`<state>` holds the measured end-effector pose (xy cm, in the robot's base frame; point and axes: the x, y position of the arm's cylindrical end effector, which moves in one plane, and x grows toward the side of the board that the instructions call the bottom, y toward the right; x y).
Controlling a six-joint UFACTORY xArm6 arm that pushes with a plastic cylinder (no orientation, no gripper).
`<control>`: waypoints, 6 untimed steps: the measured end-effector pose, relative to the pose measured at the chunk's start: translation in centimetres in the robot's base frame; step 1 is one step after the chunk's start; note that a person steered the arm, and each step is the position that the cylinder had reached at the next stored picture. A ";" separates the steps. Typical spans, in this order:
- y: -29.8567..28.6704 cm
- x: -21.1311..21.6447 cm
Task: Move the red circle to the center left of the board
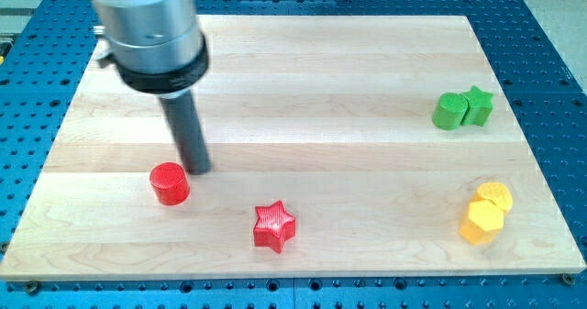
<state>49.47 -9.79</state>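
1. There is no claw here, only my tip (198, 170), just beside the red circle (170, 183) on its upper right.
2. The red circle sits at the wooden worktop's (312, 80) lower left.
3. Count: one red star (274, 226), two green blocks (462, 109), two yellow blocks (486, 214).

Red circle (170, 182), red star (274, 226); green, yellow blocks; pale board (321, 80).

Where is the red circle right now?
The red circle sits at the board's lower left, just below-left of my tip, left of the red star.
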 end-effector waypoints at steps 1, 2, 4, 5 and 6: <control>4.9 1.7; -3.4 5.2; -10.1 0.8; -10.7 2.9; -16.1 1.7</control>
